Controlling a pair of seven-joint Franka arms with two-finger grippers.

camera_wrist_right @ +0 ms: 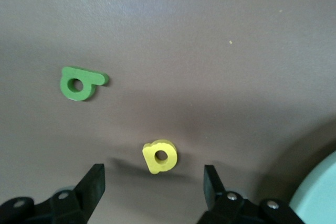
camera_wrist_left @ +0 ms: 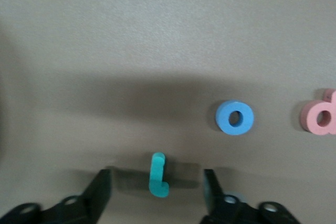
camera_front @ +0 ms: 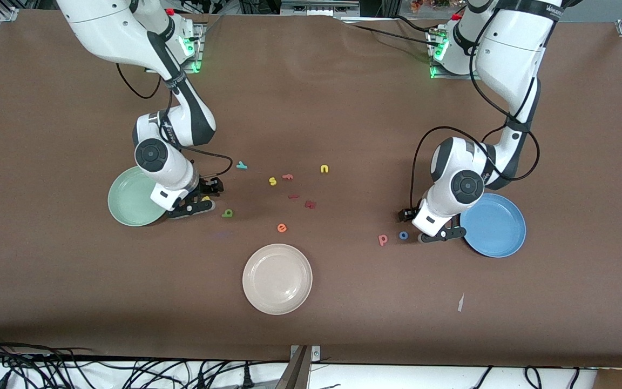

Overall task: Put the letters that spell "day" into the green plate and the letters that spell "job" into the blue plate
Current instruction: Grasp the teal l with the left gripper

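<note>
Beside the green plate (camera_front: 127,205), my right gripper (camera_front: 198,204) is low over the table and open. The yellow round-bowled letter (camera_wrist_right: 159,157) lies flat between its fingers, touching neither. The dark green letter (camera_wrist_right: 79,83) lies a little toward the table's middle, and the teal y (camera_front: 242,165) is farther from the camera. Close to the blue plate (camera_front: 497,224), my left gripper (camera_front: 440,233) stands open around the teal l (camera_wrist_left: 157,182), with a gap on each side. The blue o (camera_wrist_left: 234,117) and the pink letter (camera_wrist_left: 320,119) lie just beside it.
A cream-white plate (camera_front: 277,279) sits near the table's front middle. Loose letters lie mid-table: yellow s (camera_front: 272,181), pink f (camera_front: 288,176), yellow n (camera_front: 324,169), dark red m (camera_front: 310,204), orange e (camera_front: 282,228). A white scrap (camera_front: 460,302) lies nearer the camera than the blue plate.
</note>
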